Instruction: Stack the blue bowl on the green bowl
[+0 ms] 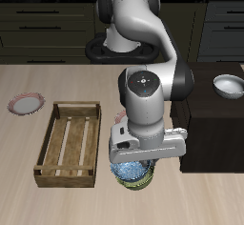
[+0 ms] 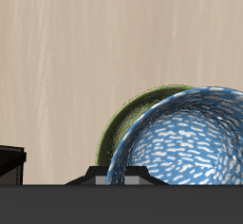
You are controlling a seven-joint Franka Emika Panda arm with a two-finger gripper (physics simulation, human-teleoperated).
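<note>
The blue bowl (image 1: 132, 174) hangs under my gripper (image 1: 133, 164) near the table's front edge. The wrist view shows its light blue, white-speckled inside (image 2: 185, 138) large and close, slightly tilted. The green bowl (image 2: 131, 116) sits right behind and under it, with only an arc of its yellow-green rim showing; the same rim peeks out below the blue bowl in the exterior view (image 1: 145, 184). The gripper (image 2: 121, 177) appears shut on the blue bowl's rim. I cannot tell whether the two bowls touch.
A wooden tray (image 1: 69, 145) lies beside the bowls. A pink-rimmed plate (image 1: 26, 105) sits farther back beyond the tray. A plain white bowl (image 1: 229, 86) stands on a dark block (image 1: 214, 138) on the other side.
</note>
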